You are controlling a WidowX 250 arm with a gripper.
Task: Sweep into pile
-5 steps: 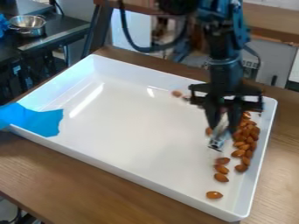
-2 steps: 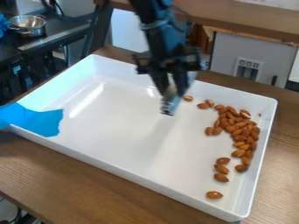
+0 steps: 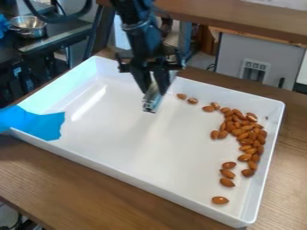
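Note:
My gripper hangs over the back middle of the white tray, left of the almonds. It is shut on a small whitish-silver tool that tilts down and to the left; its lower end is just above or at the tray floor, I cannot tell which. A dense group of almonds lies along the tray's right side. Several looser almonds trail toward the front right, with one apart near the front wall. Others lie by the back wall.
Blue tape covers part of the tray's left rim. The tray's raised walls surround the work area on a wooden table. A metal bowl stands on a dark counter at the upper left.
From over the almonds at the right, my gripper has moved left and toward the back with the tool. Almonds hidden behind it earlier now show. The almonds look unmoved since the previous frame.

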